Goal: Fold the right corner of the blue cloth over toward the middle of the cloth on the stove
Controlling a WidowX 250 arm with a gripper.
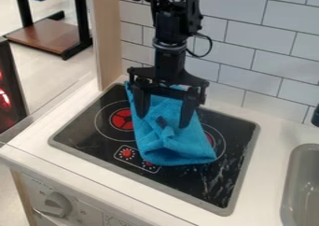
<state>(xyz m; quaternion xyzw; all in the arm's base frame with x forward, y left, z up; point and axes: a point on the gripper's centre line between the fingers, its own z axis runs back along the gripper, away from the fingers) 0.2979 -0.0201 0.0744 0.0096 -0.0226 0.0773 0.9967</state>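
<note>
Cloth (177, 148) on black stovetop (81, 130), gripper (163, 122) spread over it, gray sink (304, 166) beside

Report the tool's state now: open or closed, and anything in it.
Tool: open, fingers apart over the blue cloth on the stovetop.

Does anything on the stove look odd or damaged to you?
A crumpled blue cloth lies on the black cooktop, an odd spot for fabric; whitish streaks toward the cooktop's right edge could be smears or scratches.
</note>
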